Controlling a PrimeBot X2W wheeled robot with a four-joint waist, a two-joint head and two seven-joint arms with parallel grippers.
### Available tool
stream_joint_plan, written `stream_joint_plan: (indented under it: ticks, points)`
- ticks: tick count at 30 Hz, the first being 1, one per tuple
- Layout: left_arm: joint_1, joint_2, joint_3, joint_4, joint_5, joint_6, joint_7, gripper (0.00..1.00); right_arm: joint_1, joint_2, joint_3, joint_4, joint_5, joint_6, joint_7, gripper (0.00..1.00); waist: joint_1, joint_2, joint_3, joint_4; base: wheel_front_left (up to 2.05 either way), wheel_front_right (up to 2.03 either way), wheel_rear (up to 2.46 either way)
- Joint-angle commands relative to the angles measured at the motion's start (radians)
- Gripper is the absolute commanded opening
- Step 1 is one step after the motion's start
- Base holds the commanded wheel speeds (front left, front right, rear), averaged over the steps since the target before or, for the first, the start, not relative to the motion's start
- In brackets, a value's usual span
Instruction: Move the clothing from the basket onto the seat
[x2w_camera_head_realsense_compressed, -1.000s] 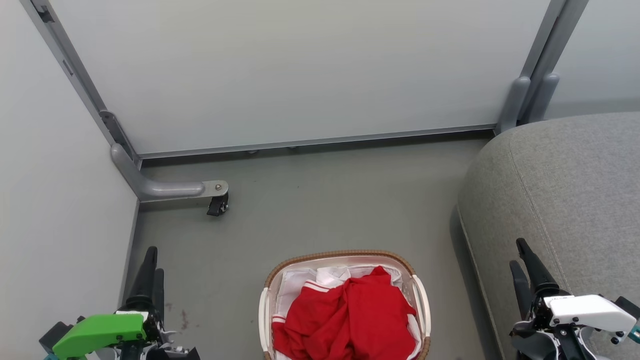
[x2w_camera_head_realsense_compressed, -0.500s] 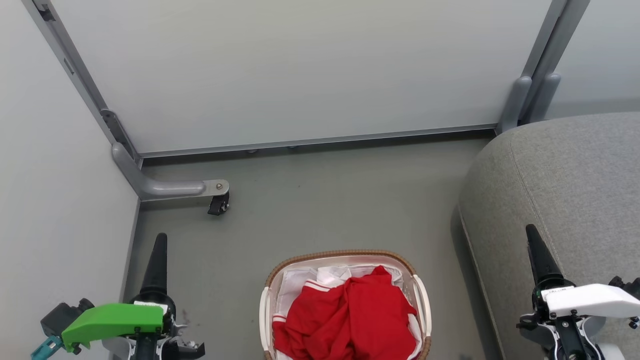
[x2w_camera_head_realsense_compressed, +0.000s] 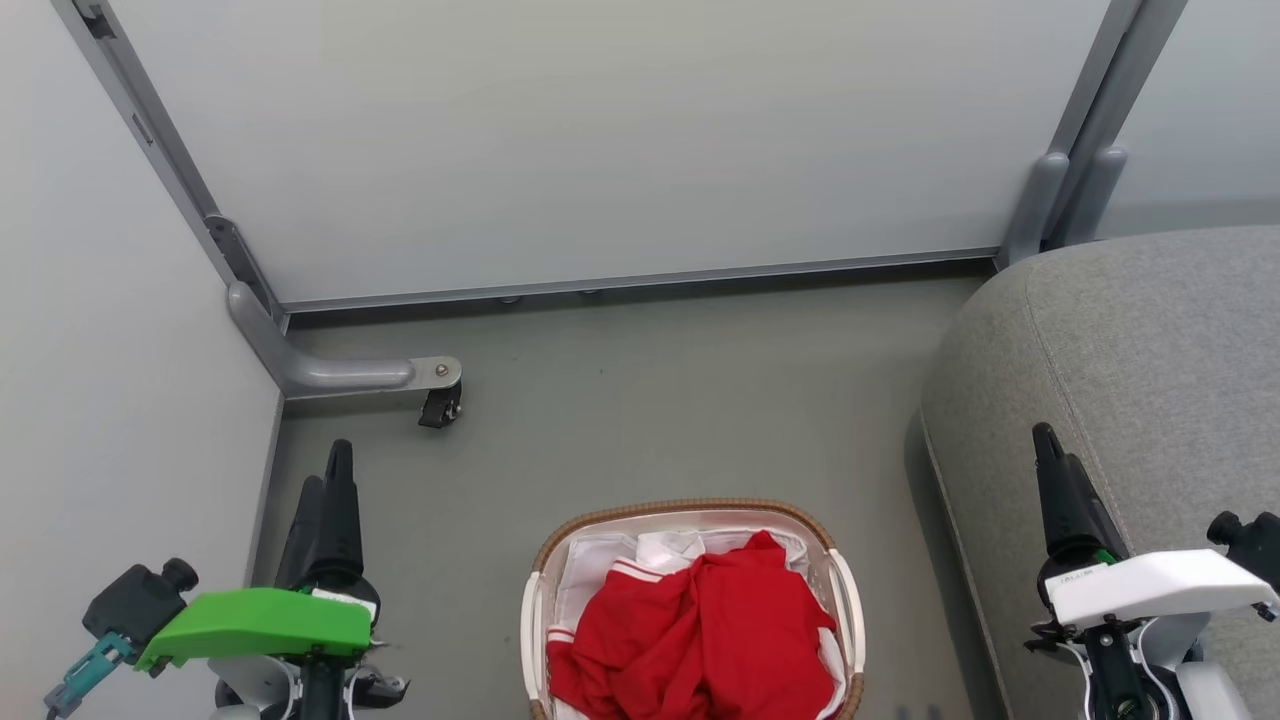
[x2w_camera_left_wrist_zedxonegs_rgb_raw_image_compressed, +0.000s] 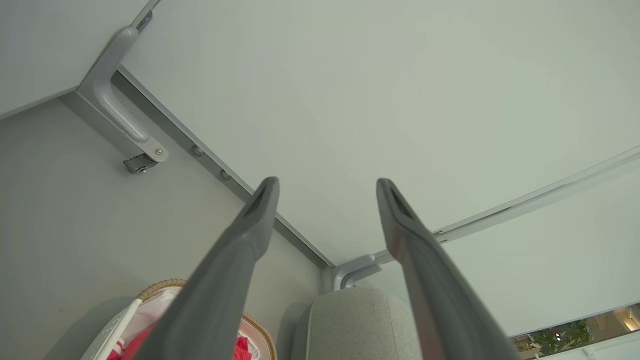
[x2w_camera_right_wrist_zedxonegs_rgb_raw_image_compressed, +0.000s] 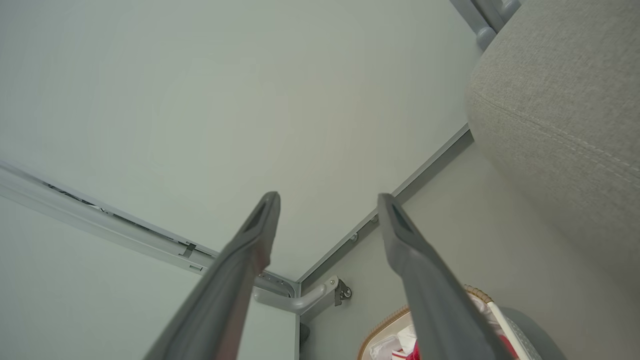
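1 caster foot (x2w_camera_head_realsense_compressed: 438, 408), partition (x2w_camera_head_realsense_compressed: 600, 150) behind basket (x2w_camera_head_realsense_compressed: 680, 508), seat (x2w_camera_head_realsense_compressed: 1150, 350) right

Basket (x2w_camera_head_realsense_compressed: 690, 507) near end cut off; seat (x2w_camera_head_realsense_compressed: 1150, 350) cropped.

Red clothing (x2w_camera_head_realsense_compressed: 700, 630) lies bunched in a heap, white-striped ribbed trim showing on its left. It fills the oval white basket (x2w_camera_head_realsense_compressed: 690, 508) with the brown woven rim, down on the floor between left pincer (x2w_camera_head_realsense_compressed: 328, 465) and right pincer (x2w_camera_head_realsense_compressed: 1055, 445). The grey seat (x2w_camera_head_realsense_compressed: 1150, 380), rounded with stitched seams, spreads just beyond the right pincer.
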Motion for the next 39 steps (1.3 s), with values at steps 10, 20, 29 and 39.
stream_joint_plan:
  ticks: [10, 20, 29, 39]
  points:
    - [-0.012, 0.008, -0.037, -0.022, 0.213, 0.011, -0.040, 1.00, 0.008, -0.009, 0.024, -0.012, -0.196, 0.000, -0.041, 1.00, 0.0000, -0.0001, -0.001, 0.006, 0.00, 0.00, 0.00]
    - [0.001, 0.009, -0.048, 0.026, 0.351, 0.020, -0.069, 1.00, 0.012, -0.010, 0.029, 0.014, -0.334, 0.000, -0.070, 1.00, 0.0000, -0.0001, 0.000, 0.011, 0.00, 0.00, 0.00]
    - [0.001, 0.010, -0.063, 0.059, 0.469, 0.018, -0.093, 1.00, 0.014, -0.011, 0.039, 0.024, -0.454, 0.000, -0.095, 1.00, 0.0000, -0.0001, 0.002, 0.016, 0.00, 0.00, 0.00]
    - [0.008, 0.011, -0.065, 0.085, 0.560, 0.020, -0.119, 1.00, 0.019, -0.013, 0.042, 0.029, -0.578, 0.000, -0.121, 1.00, 0.0000, -0.0001, 0.006, 0.019, 0.00, 0.00, 0.00]
